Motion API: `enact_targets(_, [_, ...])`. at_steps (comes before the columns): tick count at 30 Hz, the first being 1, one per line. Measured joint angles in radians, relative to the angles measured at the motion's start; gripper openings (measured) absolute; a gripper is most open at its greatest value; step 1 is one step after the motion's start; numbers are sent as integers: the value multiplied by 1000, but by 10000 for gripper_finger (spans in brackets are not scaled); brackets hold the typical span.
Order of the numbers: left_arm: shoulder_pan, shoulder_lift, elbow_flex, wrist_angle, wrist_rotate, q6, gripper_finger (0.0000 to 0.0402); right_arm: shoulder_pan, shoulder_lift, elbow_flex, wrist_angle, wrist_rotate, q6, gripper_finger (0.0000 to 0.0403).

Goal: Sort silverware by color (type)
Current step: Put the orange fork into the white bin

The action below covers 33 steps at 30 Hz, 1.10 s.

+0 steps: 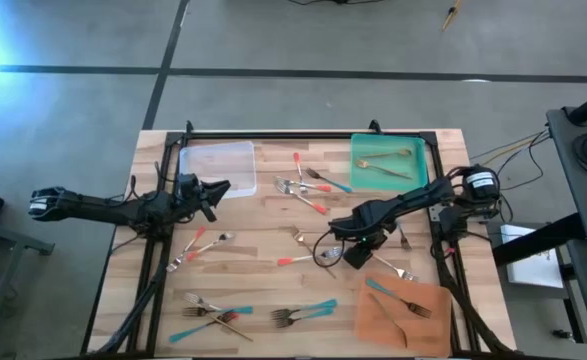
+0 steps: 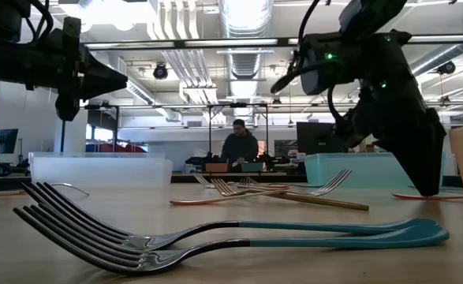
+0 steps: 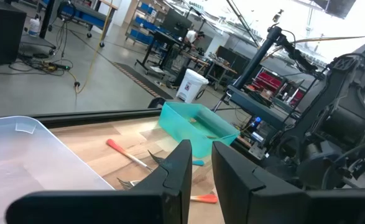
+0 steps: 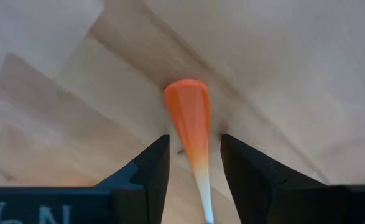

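Note:
Forks and spoons with red, teal or gold handles lie scattered over the wooden table. A red-handled piece (image 1: 298, 260) lies at mid table. My right gripper (image 1: 335, 252) points down over it, open. In the right wrist view its fingers (image 4: 151, 168) stand on either side of the orange-red handle (image 4: 188, 115) with a gap on each side. The handle lies flat on the wood. My left gripper (image 1: 223, 188) hovers level beside the clear tray (image 1: 218, 160), its fingers (image 3: 179, 168) a little apart with nothing between them.
A green tray (image 1: 356, 165) at the far right holds gold pieces. An orange tray (image 1: 433, 320) at the near right holds a teal-handled fork and a gold-brown piece. Two teal-handled forks (image 2: 239, 233) lie near the front edge, and more pieces lie at the near left (image 1: 208, 318) and far middle (image 1: 308, 185).

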<state>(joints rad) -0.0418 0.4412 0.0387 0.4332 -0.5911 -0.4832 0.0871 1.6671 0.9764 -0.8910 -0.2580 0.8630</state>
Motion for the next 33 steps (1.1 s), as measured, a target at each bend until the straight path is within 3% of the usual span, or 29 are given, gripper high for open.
enact_targets(10, [0, 2, 0, 0, 0, 0, 46, -28, 44, 1, 26, 26, -71, 59])
enact_targets(14, [0, 2, 0, 0, 0, 0, 46, -58, 40, 6, 122, 56, -108, 34])
enact_targets(28, [0, 2, 0, 0, 0, 0, 46, -235, 13, 2, 205, 93, -211, 26])
enact_targets(33, [0, 2, 0, 0, 0, 0, 46, -243, -18, -2, 192, 94, -220, 26])
